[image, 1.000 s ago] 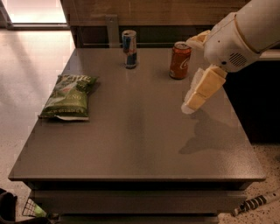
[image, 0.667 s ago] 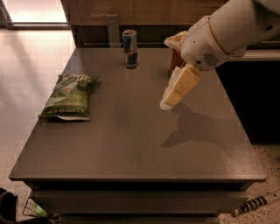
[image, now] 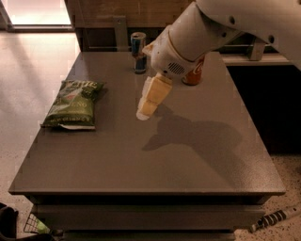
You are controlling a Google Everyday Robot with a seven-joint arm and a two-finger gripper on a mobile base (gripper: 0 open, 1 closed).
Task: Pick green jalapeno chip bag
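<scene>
A big gray table (image: 188, 160) sits in the middle. The floor (image: 33, 61) is pale and speckled. Bright light comes in at the top left through a window (image: 37, 12). Behind the table is a brown wall (image: 99, 14).

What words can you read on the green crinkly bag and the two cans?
Flat olive-green chip bag: pale lettering near its top, too blurred to read.
Slim blue-and-silver can: nothing readable.
Orange soda can: mostly hidden behind the white arm, nothing readable.
Cream two-finger gripper, hanging over the middle of the grey table, apart from the bag: no text.
</scene>
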